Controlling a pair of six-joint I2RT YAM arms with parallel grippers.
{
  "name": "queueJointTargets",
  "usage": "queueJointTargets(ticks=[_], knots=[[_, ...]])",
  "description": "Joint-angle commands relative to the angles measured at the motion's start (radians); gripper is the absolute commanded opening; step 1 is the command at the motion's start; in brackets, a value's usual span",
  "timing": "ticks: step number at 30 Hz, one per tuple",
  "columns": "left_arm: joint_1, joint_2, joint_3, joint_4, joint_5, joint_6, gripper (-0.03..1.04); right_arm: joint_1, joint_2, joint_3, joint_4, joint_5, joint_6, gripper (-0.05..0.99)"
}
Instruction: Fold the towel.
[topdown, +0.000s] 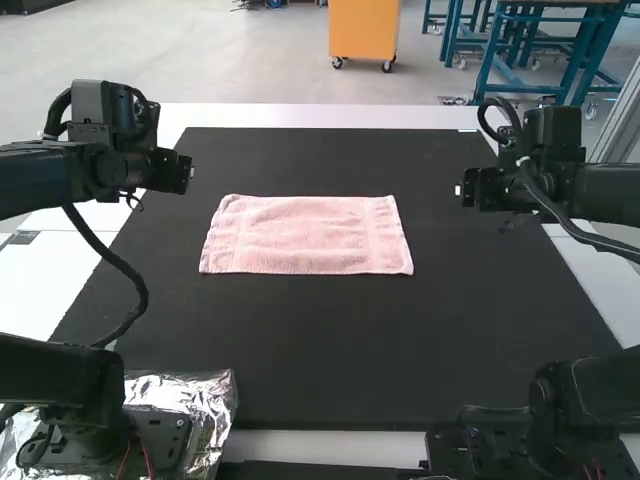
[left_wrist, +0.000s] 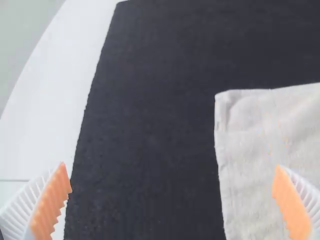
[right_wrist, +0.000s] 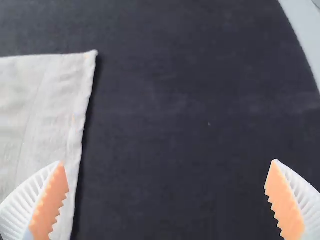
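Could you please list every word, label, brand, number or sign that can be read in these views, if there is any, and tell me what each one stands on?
There is no text that I can read.
I can make out no lettering or numbers on the pink towel, the black mat, the left gripper or the right gripper.

The towel (topdown: 305, 235) is matt, nubbly cloth with flatter woven bands; the mat (topdown: 400, 350) looks matt and finely rough. The counter (topdown: 320, 116) is smooth. Crinkled foil (topdown: 212, 400) shines like metal. Ribbed fingers (left_wrist: 22, 212) look plastic, their toothed pads (left_wrist: 52, 202) matt and rubbery.
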Motion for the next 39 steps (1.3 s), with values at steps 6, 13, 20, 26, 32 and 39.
queueJointTargets(ticks=[6, 13, 20, 26, 32, 39], knots=[[0.062, 0.339, 0.127, -0.012, 0.148, -0.116, 0.94, 0.115, 0.248, 0.110, 0.012, -0.067, 0.026, 0.90], [0.079, 0.547, 0.210, 0.054, 0.149, -0.142, 0.95, 0.188, 0.383, 0.214, 0.080, 0.012, 0.021, 0.91], [0.074, 0.666, 0.293, 0.072, 0.149, -0.139, 0.94, 0.188, 0.543, 0.320, 0.106, 0.008, 0.019, 0.90], [0.076, 0.738, 0.373, 0.081, 0.149, -0.136, 0.94, 0.191, 0.658, 0.397, 0.121, 0.008, 0.013, 0.90], [0.076, 0.799, 0.445, 0.081, 0.149, -0.136, 0.94, 0.192, 0.758, 0.484, 0.121, 0.008, 0.013, 0.90], [0.074, 0.842, 0.486, 0.078, 0.148, -0.128, 0.94, 0.188, 0.859, 0.579, 0.121, 0.010, 0.004, 0.90]])
